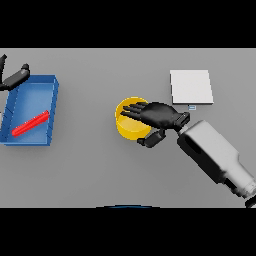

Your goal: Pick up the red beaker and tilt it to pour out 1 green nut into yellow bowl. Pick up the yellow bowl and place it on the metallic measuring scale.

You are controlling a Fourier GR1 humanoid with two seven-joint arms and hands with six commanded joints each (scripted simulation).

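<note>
The right hand (159, 116) reaches in from the right and lies over the yellow bowl (128, 126), its fingers stretched fairly straight across the bowl's opening and its thumb curled below, beside the bowl's near wall. The bowl stands on the grey table (90, 170) near the middle. Behind and to the right of it, well apart, sits the flat metallic measuring scale (191, 86). At the far left a blue tray (52, 105) holds the red beaker (31, 123), lying on its side. The left hand (14, 77) shows at the tray's far corner, fingers relaxed.
</note>
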